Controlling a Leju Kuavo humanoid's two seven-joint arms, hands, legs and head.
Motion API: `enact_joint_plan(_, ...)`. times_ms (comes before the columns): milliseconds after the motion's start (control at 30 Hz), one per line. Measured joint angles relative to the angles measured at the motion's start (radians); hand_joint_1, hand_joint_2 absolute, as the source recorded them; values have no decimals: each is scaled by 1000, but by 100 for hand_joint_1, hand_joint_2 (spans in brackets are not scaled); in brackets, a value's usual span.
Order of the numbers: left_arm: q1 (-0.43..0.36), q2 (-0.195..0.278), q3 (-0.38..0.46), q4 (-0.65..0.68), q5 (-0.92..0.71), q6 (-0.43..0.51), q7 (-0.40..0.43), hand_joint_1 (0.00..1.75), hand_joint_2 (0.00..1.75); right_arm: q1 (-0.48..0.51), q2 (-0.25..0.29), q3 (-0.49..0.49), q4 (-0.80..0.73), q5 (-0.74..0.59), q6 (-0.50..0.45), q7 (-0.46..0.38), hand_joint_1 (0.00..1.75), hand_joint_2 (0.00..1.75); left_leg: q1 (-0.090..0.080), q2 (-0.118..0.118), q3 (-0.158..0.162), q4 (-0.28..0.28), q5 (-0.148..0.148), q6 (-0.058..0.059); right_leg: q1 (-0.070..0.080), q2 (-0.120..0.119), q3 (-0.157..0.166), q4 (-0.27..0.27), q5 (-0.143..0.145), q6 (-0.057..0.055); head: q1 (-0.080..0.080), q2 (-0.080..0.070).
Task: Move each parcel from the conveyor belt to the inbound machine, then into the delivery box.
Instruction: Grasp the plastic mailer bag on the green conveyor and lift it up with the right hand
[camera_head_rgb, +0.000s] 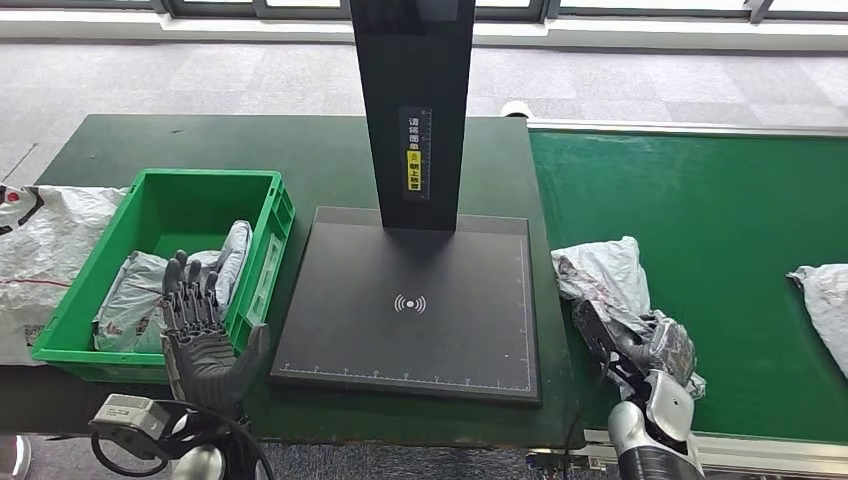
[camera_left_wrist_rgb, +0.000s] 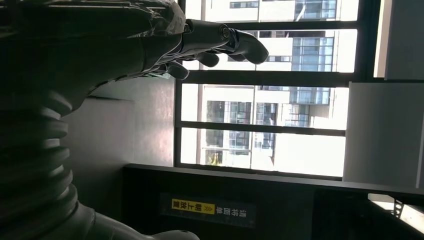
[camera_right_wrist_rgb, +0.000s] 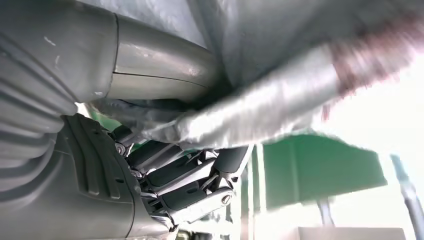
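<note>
A crumpled grey parcel (camera_head_rgb: 603, 270) lies at the left end of the green conveyor belt (camera_head_rgb: 700, 190). My right hand (camera_head_rgb: 628, 350) grips its near end; in the right wrist view the thumb lies on one side of the parcel film (camera_right_wrist_rgb: 260, 105) and the curled fingers (camera_right_wrist_rgb: 185, 180) on the other. The inbound machine is a black scan plate (camera_head_rgb: 410, 300) with a black column (camera_head_rgb: 412, 110). My left hand (camera_head_rgb: 203, 335) is raised, open and holding nothing, in front of the green delivery box (camera_head_rgb: 205, 177). Its fingers (camera_left_wrist_rgb: 220, 40) spread toward the windows in the left wrist view.
Grey parcels (camera_head_rgb: 135, 295) lie inside the green box. Another parcel (camera_head_rgb: 825, 300) sits at the belt's right edge. A large white bag (camera_head_rgb: 40, 240) lies on the table left of the box. The column's yellow label (camera_left_wrist_rgb: 207, 207) shows in the left wrist view.
</note>
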Motion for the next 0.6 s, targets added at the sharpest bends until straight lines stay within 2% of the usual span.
enact_joint_plan(167,4,-2,0,-3,-7,3,-7,0,175,54,46,41,-215,-85,-249,-243,175,175,0,0,0,0,0,0,1,0,-1,0,0,0,0,0)
enact_joint_plan(267,1,-3,0,9,-13,6,-13,0,175,73,107,57,-347,-126,-329,-440,175,175,1,2,0,0,0,-1,1,2,-2,1,0,-1,0,0)
enact_joint_plan(300,-1,-3,0,15,-15,7,-15,0,175,75,126,64,-382,-126,-340,-478,175,175,1,4,1,0,-1,-1,1,3,-2,1,0,-1,0,0)
enact_joint_plan(400,-3,-3,0,31,-17,11,-18,0,175,83,165,86,-449,-121,-346,-506,175,175,1,3,2,0,-1,-1,1,3,-1,0,-1,-1,0,0)
enact_joint_plan(600,-6,-3,0,63,-20,14,-18,0,175,109,208,88,-502,-137,-345,-571,175,175,1,2,1,0,0,0,1,2,0,0,0,0,0,0)
